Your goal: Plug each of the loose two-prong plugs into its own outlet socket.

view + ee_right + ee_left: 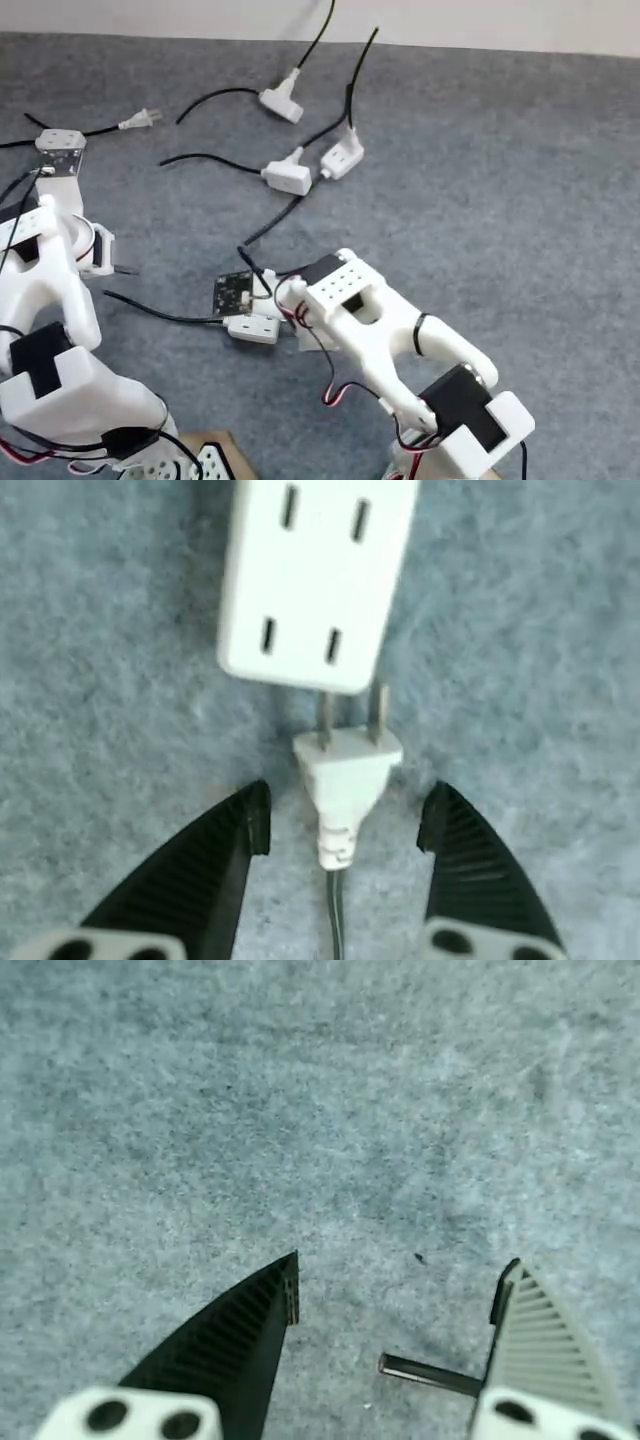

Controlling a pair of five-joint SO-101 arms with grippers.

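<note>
My right claw (345, 802) hangs released over the grey carpet (90, 680), its fingers on either side of a white plug (348, 770) without touching it. The plug's two prongs reach the short end of a white outlet block (310, 580) (whether they sit in a socket I cannot tell). From the high camera, that block lies just beside the right arm's wrist. My left claw (403, 1270) is spread wide too, over carpet with a dark cable end by its right finger, gripping nothing. A second plug (140, 121) lies loose, well apart at the far left, with a far block (282, 104) and a middle block (288, 177) beyond the arms.
</note>
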